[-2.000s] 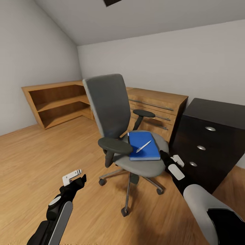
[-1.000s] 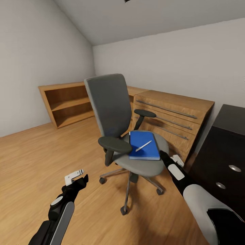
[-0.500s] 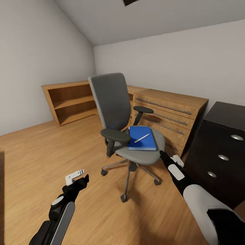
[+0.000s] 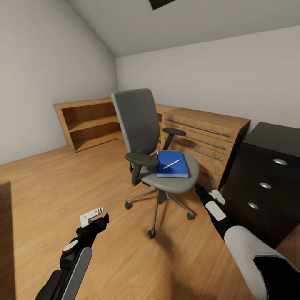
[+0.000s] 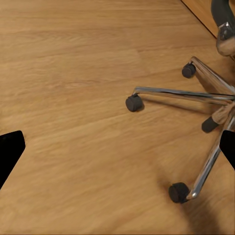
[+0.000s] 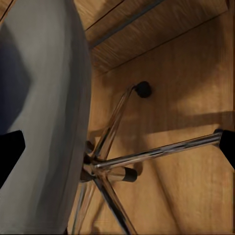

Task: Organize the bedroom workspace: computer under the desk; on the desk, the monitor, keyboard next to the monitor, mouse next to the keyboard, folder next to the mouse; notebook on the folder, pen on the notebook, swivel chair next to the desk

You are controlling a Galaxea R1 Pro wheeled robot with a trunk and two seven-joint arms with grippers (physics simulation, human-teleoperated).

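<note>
The grey swivel chair (image 4: 139, 123) stands mid-room on the wood floor. A blue flat folder or notebook (image 4: 173, 169) lies on its seat, and I cannot tell which it is. A silver pen (image 4: 171, 164) rests on top of it. My right gripper (image 4: 199, 191) hangs open just below and in front of the seat's near edge, apart from it. Through the right wrist view (image 6: 117, 149) I look down past the seat's edge at the chrome legs. My left gripper (image 4: 100, 217) is open over bare floor, with the chair's wheeled base (image 5: 196, 95) ahead of it.
A wooden chest of drawers (image 4: 208, 133) stands against the back wall behind the chair. A black drawer cabinet (image 4: 266, 175) is at the right, close to my right arm. A low open wooden shelf (image 4: 87, 121) lines the left wall. Something dark (image 4: 4, 241) edges in at far left.
The whole picture has shifted, so the camera has moved and pulled back. The chair now looks smaller and farther from my right gripper. Both arms hold the same pose.
</note>
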